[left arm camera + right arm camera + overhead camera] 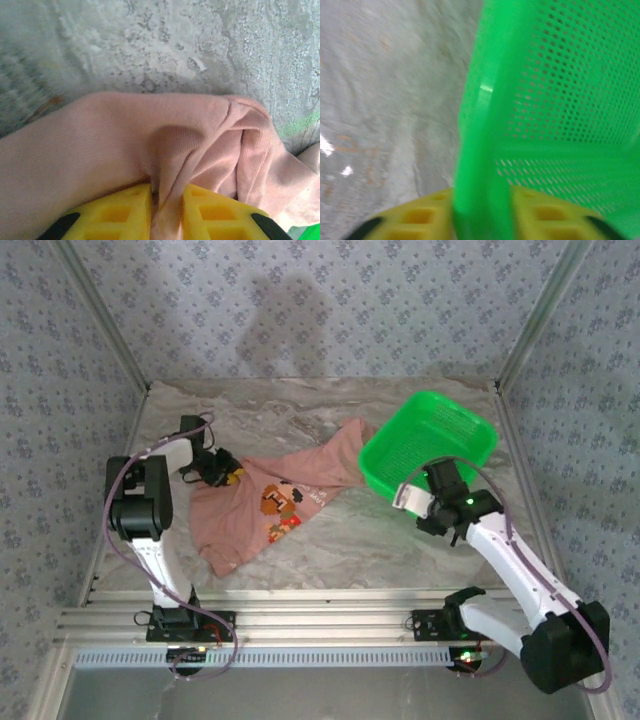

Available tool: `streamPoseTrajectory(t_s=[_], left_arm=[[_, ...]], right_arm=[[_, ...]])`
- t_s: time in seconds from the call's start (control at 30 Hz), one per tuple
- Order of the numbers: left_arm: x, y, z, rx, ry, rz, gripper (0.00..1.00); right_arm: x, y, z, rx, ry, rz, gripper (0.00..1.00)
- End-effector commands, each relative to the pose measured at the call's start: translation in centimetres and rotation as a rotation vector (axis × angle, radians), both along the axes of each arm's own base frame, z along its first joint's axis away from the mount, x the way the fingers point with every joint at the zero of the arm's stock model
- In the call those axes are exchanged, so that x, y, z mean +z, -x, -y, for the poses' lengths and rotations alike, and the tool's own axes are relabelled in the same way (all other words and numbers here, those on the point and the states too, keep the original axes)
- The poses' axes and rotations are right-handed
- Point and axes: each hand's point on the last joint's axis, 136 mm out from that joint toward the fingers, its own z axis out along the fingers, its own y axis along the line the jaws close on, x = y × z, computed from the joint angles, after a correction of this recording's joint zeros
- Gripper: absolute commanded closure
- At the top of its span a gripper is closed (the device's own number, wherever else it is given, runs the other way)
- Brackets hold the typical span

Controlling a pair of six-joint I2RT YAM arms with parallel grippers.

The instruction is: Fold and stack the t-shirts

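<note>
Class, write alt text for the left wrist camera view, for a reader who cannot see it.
The left gripper pinches a fold of the salmon-pink t-shirt between its yellow fingers; the shirt lies bunched on the mottled grey table. A sliver of the green basket shows at the lower right corner.

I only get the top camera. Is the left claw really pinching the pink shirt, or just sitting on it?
Observer: Pinching. The left wrist view shows a fold of the t-shirt squeezed inside the left gripper.
Operator: What about the right claw by the basket?
Observer: The right wrist view shows the rim of the green basket filling the gap inside the right gripper.
</note>
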Motion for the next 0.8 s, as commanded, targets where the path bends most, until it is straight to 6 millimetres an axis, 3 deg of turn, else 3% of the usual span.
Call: streamPoseTrajectory(t_s=[0.0, 0.07, 0.17, 0.23, 0.27, 0.3, 0.33, 0.37, 0.43, 0.5, 0.6, 0.7, 0.77], left_arm=[[1.1, 1.2, 0.0, -0.033, -0.015, 0.015, 0.79], [1.4, 1.5, 0.0, -0.036, -0.014, 0.022, 0.79], [1.7, 2.3, 0.1, -0.045, -0.014, 0.028, 0.79], [2.0, 2.8, 0.2, -0.058, -0.012, 0.038, 0.79], [2.2, 3.1, 0.2, -0.063, -0.014, 0.043, 0.79], [2.3, 3.5, 0.0, -0.063, -0.017, 0.046, 0.79], [2.4, 3.8, 0.0, -0.061, -0.016, 0.049, 0.8], [2.5, 4.1, -0.2, -0.054, -0.011, 0.052, 0.8], [3.0, 4.6, -1.1, -0.027, -0.005, 0.059, 0.8], [3.6, 5.1, -2.2, -0.014, -0.025, 0.074, 0.8], [4.5, 6.1, -3.9, -0.006, -0.07, 0.084, 0.8], [5.4, 6.8, -5.0, 0.007, -0.084, 0.097, 0.8], [5.8, 7.1, -5.0, -0.001, -0.092, 0.101, 0.8]], right_arm=[[1.9, -3.0, 2.3, 0.052, 0.072, 0.122, 0.36], [4.6, -4.9, 3.1, -0.025, 0.054, 0.207, 0.29], [9.7, -7.2, 3.7, -0.163, -0.009, 0.334, 0.28], [15.2, -8.5, 1.4, -0.329, -0.276, 0.422, 0.29], [17.6, -8.5, -0.9, -0.39, -0.481, 0.402, 0.33], [19.3, -8.5, -3.1, -0.448, -0.653, 0.366, 0.38], [19.8, -8.6, -4.6, -0.498, -0.742, 0.346, 0.43], [20.0, -8.4, -7.5, -0.568, -0.867, 0.288, 0.51], [17.6, -8.4, -12.1, -0.69, -0.962, 0.141, 0.63], [13.0, -9.1, -15.1, -0.875, -0.958, -0.029, 0.8], [7.2, -9.9, -18.5, -1.046, -0.846, -0.141, 0.85], [2.4, -10.1, -18.7, -1.161, -0.668, -0.19, 0.85], [0.2, -9.9, -17.3, -1.216, -0.54, -0.173, 0.85]])
